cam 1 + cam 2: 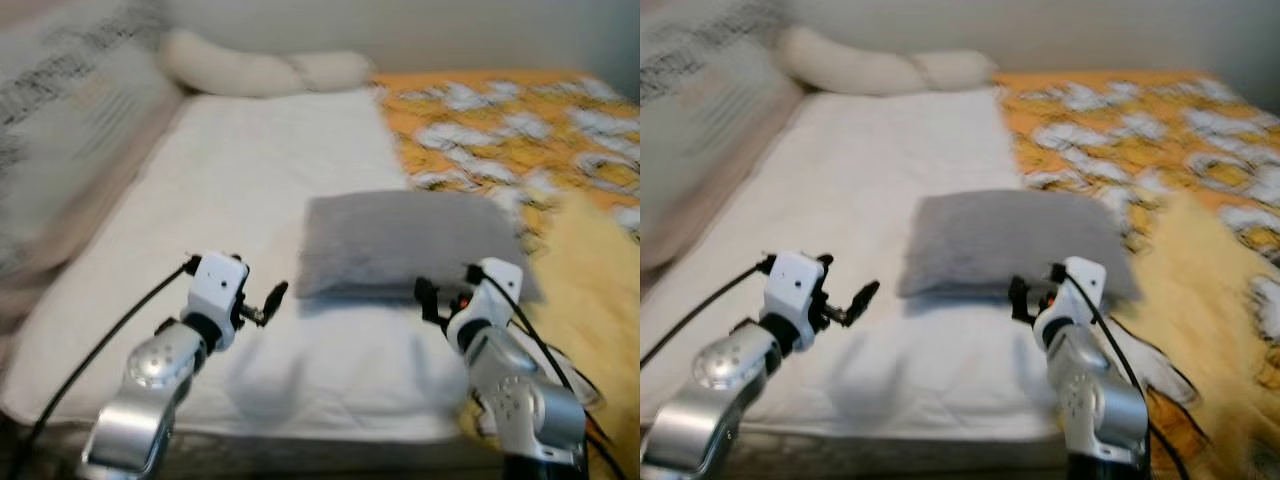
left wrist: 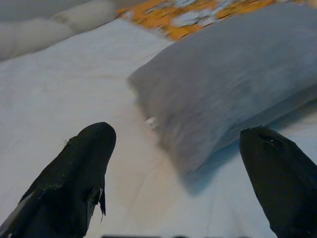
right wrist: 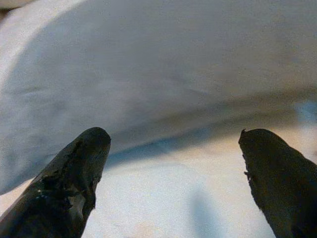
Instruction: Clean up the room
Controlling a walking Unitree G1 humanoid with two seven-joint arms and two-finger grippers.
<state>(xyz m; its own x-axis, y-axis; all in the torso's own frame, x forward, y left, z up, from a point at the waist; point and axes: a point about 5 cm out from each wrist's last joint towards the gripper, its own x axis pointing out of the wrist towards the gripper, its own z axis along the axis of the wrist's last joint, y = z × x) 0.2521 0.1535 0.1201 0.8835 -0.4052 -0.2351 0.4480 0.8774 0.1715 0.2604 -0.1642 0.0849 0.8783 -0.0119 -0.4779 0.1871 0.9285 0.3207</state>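
A grey pillow [image 1: 410,240] lies flat on the white sheet [image 1: 250,190] of the bed, well back from its front edge. My left gripper [image 1: 268,303] hovers just left of the pillow's front left corner, open, with nothing between its fingers [image 2: 84,173]. My right gripper [image 1: 428,297] is at the pillow's front edge, a little right of its middle, also open and empty. In the right wrist view the pillow [image 3: 163,69] is very near, just beyond the two spread fingers [image 3: 74,183].
An orange and white patterned blanket [image 1: 510,120] covers the bed's right side, with a yellow fluffy cover [image 1: 590,290] in front of it. A long white bolster [image 1: 260,70] lies at the head. Patterned cushions [image 1: 60,110] lean along the left.
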